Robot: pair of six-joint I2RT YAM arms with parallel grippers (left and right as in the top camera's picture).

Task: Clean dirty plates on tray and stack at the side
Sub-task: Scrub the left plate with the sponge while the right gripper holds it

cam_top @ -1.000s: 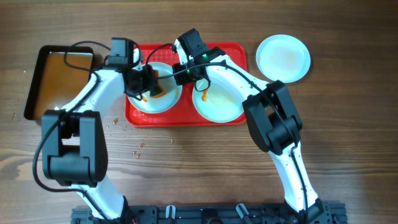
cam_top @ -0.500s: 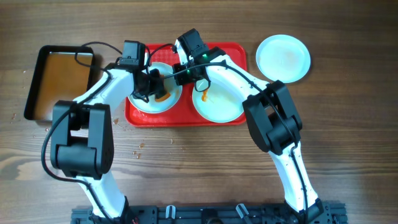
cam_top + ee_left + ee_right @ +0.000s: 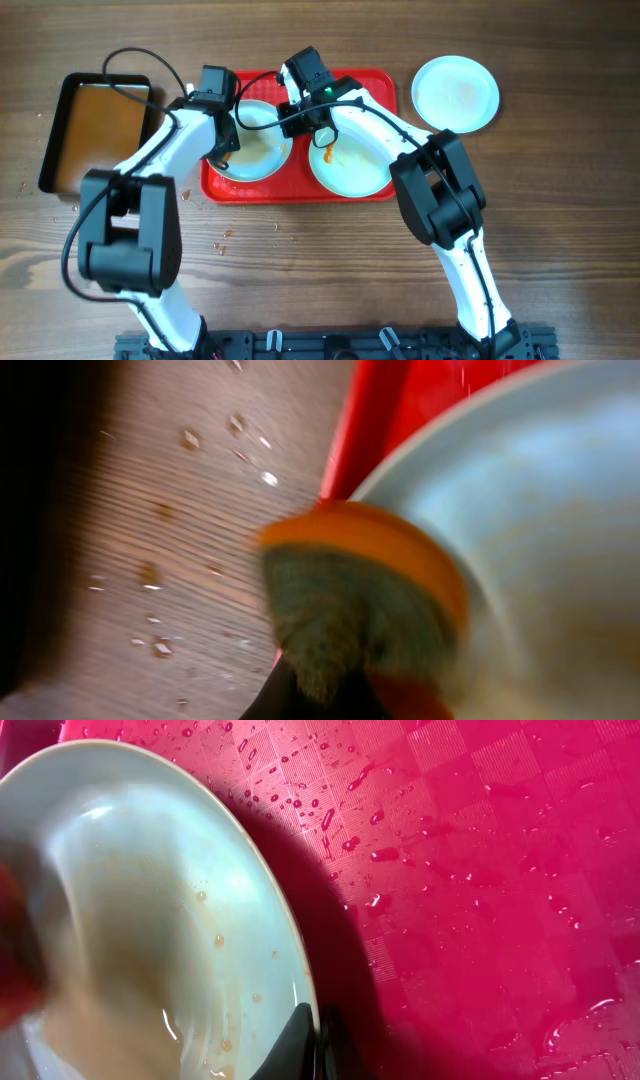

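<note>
The red tray (image 3: 385, 85) holds two pale plates. My left gripper (image 3: 222, 152) is shut on an orange-and-green sponge (image 3: 350, 595) pressed at the left rim of the left plate (image 3: 262, 150); this plate also fills the right of the left wrist view (image 3: 530, 510). My right gripper (image 3: 297, 114) is shut on that plate's right rim, its fingers (image 3: 312, 1045) pinching the edge (image 3: 130, 890) over the wet tray (image 3: 480, 870). The right plate (image 3: 355, 165) carries an orange smear. A third plate (image 3: 455, 93) lies on the table right of the tray.
A black pan with a brown inside stands left of the tray. Water drops and crumbs speckle the wood (image 3: 225, 237) in front of the tray's left corner and show in the left wrist view (image 3: 160, 575). Both arms cross over the tray.
My left gripper has swept the sponge from the middle of the left plate to its left rim. The right gripper has kept hold of the rim.
</note>
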